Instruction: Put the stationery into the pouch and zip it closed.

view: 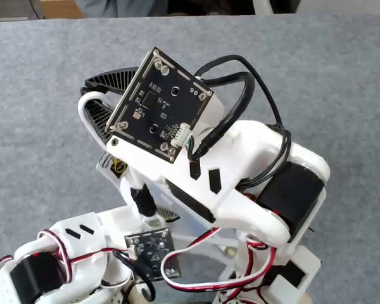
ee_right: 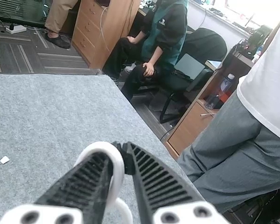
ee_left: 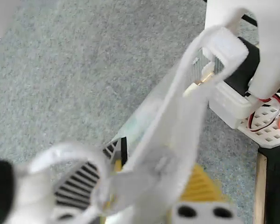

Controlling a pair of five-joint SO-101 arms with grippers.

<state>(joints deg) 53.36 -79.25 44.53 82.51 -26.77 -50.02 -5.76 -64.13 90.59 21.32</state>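
Observation:
The pouch [view: 111, 170] is translucent with a yellow label and hangs above the grey table, mostly hidden under the arms. Its white strap [view: 87, 113] loops up into my right gripper [view: 88, 88], whose black ribbed fingers are shut on it. In the right wrist view the strap [ee_right: 101, 153] sits pinched at the right gripper [ee_right: 124, 153] tips. In the left wrist view the pouch [ee_left: 144, 119] and its white edge [ee_left: 177, 116] run through my left gripper [ee_left: 123, 149], which looks shut on them. The pouch's contents are hidden.
Grey felt [view: 44, 69] covers the table. A small white scrap [ee_right: 4, 160] lies on it. The right arm's white body [view: 253, 183] overhangs the left arm [view: 82, 253]. A motor mount with red wires [ee_left: 266, 116] and the table's wooden edge [ee_left: 260, 186] are close by.

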